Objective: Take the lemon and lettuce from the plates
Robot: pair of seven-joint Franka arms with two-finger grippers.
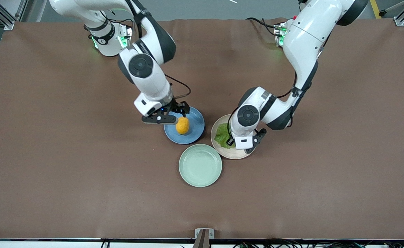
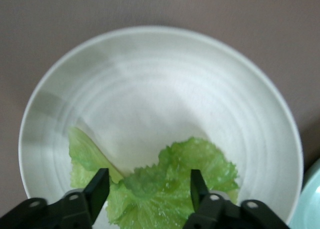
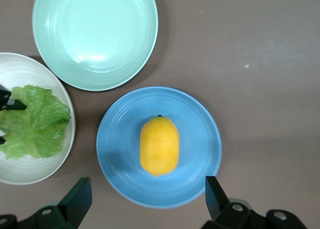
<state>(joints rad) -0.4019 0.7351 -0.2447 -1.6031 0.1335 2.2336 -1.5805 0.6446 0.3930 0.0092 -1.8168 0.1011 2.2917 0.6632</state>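
Hiding part of beige plate (image 1: 238,153) in front view: left arm. Left gripper (image 2: 149,189) closing, fingers straddling lettuce (image 2: 172,186) on plate. Right gripper (image 3: 149,194) released, over blue plate (image 3: 200,139); lemon (image 3: 159,145) on plate under it, fingers apart from rind.

In the front view the left arm's wrist covers part of the lettuce (image 1: 222,136) and the middle of the beige plate (image 1: 238,154). The right tool (image 1: 182,115) hides the blue plate's (image 1: 195,126) rim. Left wrist view crops the lettuce's (image 2: 170,191) lower edge.
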